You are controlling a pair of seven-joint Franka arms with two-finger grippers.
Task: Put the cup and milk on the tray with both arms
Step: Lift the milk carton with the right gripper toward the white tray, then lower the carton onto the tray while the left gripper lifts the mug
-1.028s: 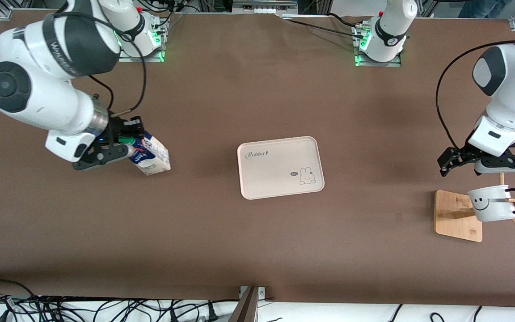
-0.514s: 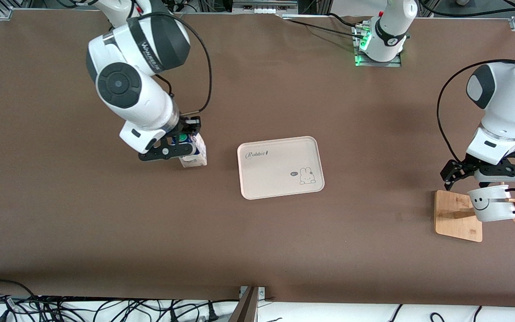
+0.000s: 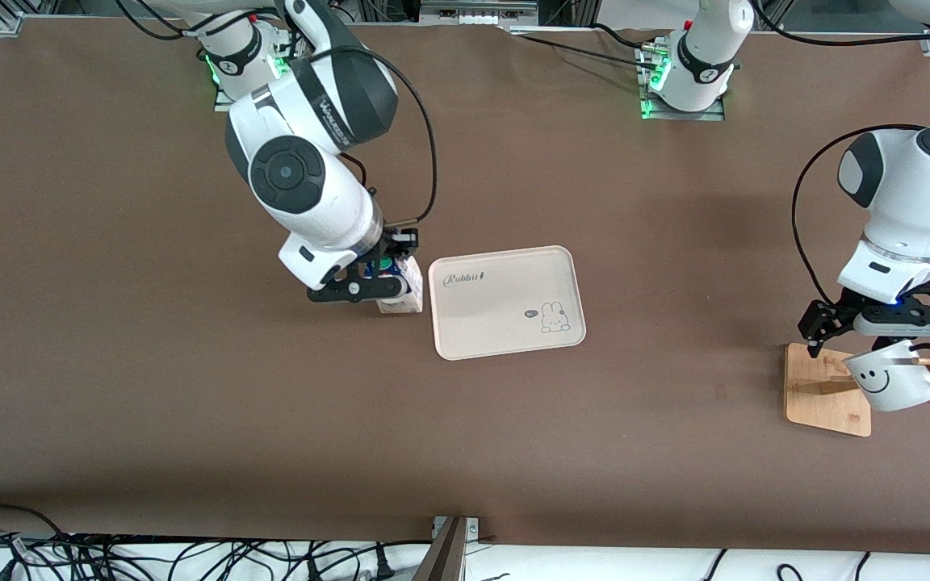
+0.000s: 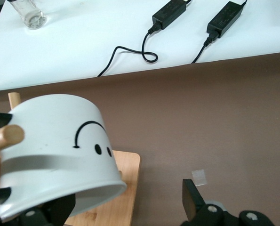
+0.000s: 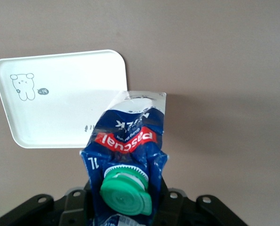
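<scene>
My right gripper (image 3: 380, 278) is shut on the milk (image 3: 402, 298), a dark-blue and white carton with a green cap (image 5: 125, 190). It holds the carton upright over the table, just beside the edge of the tray (image 3: 497, 327) that faces the right arm's end. The right wrist view shows the milk (image 5: 125, 136) and the tray (image 5: 64, 108). The cup (image 3: 889, 379), a white mug with a smiley face, hangs tilted on a wooden rack's peg. My left gripper (image 3: 877, 332) is open right over it. In the left wrist view the cup (image 4: 55, 141) fills one side, and one finger (image 4: 191, 205) stands apart from its rim.
The rack's square wooden base (image 3: 820, 387) lies at the left arm's end of the table, with pegs (image 4: 5, 136) sticking out. Power adapters (image 4: 170, 14) and a glass jar (image 4: 29, 12) lie on a white surface past the table edge. Cables (image 3: 190, 557) run along the front edge.
My right arm has carried the milk from the right arm's end of the table to the tray's edge. My left gripper has come down onto the cup, which now tilts.
</scene>
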